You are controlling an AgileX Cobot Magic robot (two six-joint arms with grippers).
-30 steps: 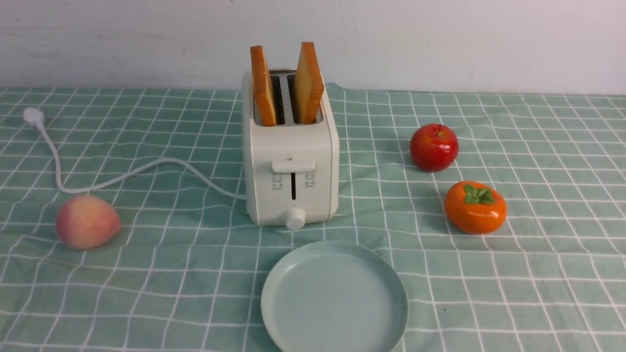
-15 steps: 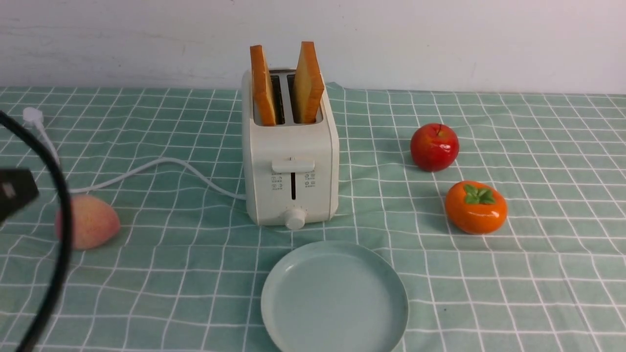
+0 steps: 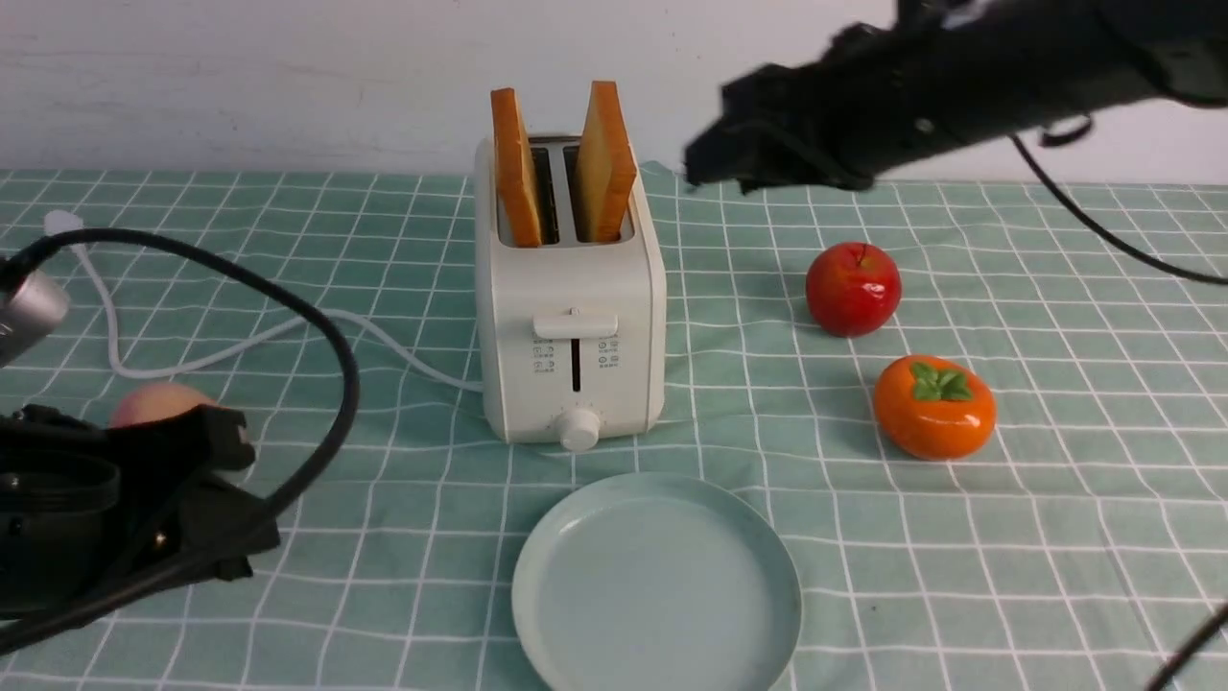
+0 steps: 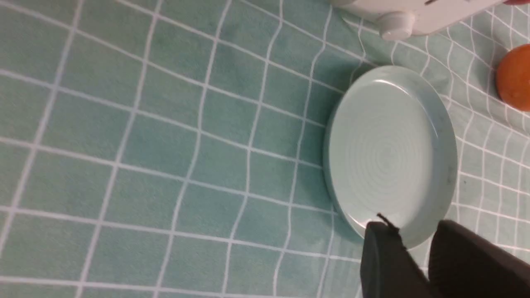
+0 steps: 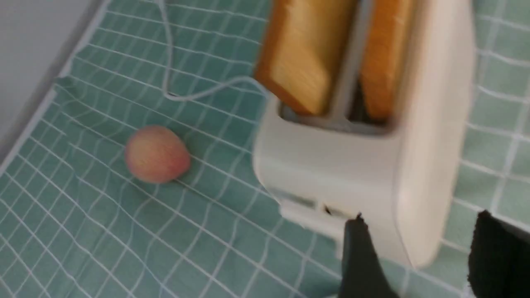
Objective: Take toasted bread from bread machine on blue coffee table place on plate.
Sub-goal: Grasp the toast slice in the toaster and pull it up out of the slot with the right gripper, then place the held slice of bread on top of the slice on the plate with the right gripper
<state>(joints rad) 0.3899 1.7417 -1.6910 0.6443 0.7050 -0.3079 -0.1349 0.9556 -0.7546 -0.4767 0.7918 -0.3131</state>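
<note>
Since the right gripper [image 5: 426,260] is closest to the action, I'll start there. Its fingers are spread wide with nothing between them, and it hangs up at about toast height, off the right side of the toaster [image 3: 571,326], not touching it. That wrist shot is smeared, so no finer detail from me.

The left gripper [image 4: 414,234] hangs well above the teal checked tablecloth [image 3: 384,537], left of the plate [image 3: 657,585] and clear of it. Its fingers are parted by just a narrow slit, and it's carrying nothing.

Progress, as I read it: basically zero. The left slice [image 3: 515,168] and the right slice [image 3: 604,163] both stand in their slots, tops poking well out. The plate is bare, just in front of the toaster's knob [image 3: 579,428]. So both grabs, lifts and drops are ahead of me.

Bystanders are a red apple [image 3: 853,288] and an orange persimmon [image 3: 933,406] out right, and a peach [image 3: 158,401] half hidden behind my left arm. The white power cord [image 3: 288,331] trails off left.

As for writing, there are tiny printed icons either side of the lever slot, too small to read. No brand that I can spot.
</note>
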